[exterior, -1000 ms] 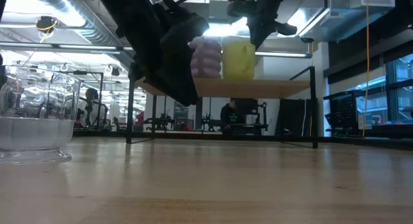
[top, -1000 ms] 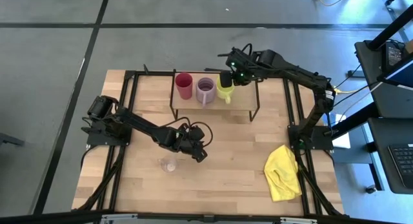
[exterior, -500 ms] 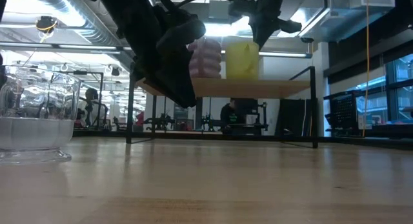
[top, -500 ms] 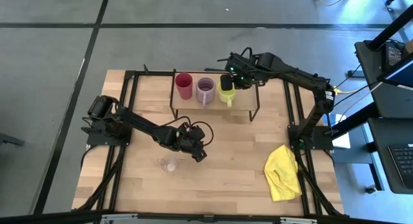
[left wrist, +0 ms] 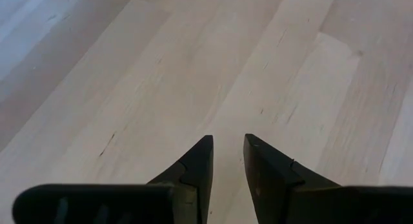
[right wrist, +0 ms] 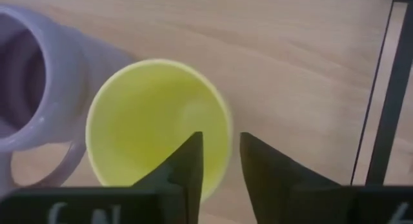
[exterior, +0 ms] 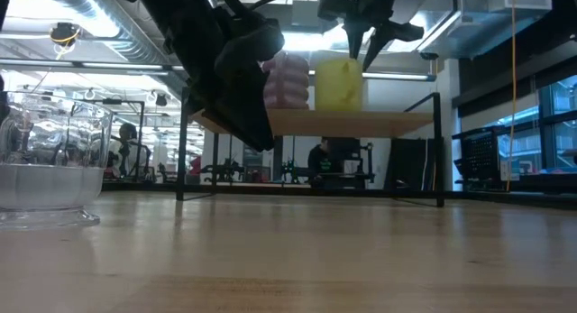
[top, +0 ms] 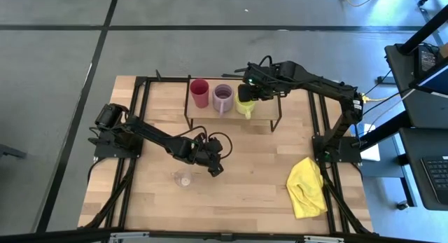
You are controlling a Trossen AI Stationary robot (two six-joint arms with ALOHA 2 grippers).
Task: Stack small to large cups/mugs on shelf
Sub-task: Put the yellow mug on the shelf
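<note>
On the shelf (top: 262, 117) stand a red cup (top: 199, 93), a lilac mug (top: 222, 98) and a yellow-green mug (top: 246, 107) in a row, each on its base. My right gripper (right wrist: 220, 136) hangs over the yellow-green mug (right wrist: 155, 121), open, with one finger inside its rim and one outside, apart from the wall. In the low view its fingers (exterior: 365, 50) fork just above the mug (exterior: 339, 83). The clear glass (top: 183, 178) stands on the table. My left gripper (top: 215, 169) hovers beside it, slightly open (left wrist: 227, 139) over bare wood.
A yellow cloth (top: 306, 187) lies crumpled near the table's right near corner. The shelf's black wire legs (exterior: 439, 151) stand on the tabletop. The glass (exterior: 50, 160) looms close in the low view. Free shelf board lies right of the yellow-green mug.
My right gripper has carried the yellow-green mug a little toward the shelf's right and near side, beside the lilac mug, then opened and let go. The mug stays standing on the shelf. My left arm has kept still.
</note>
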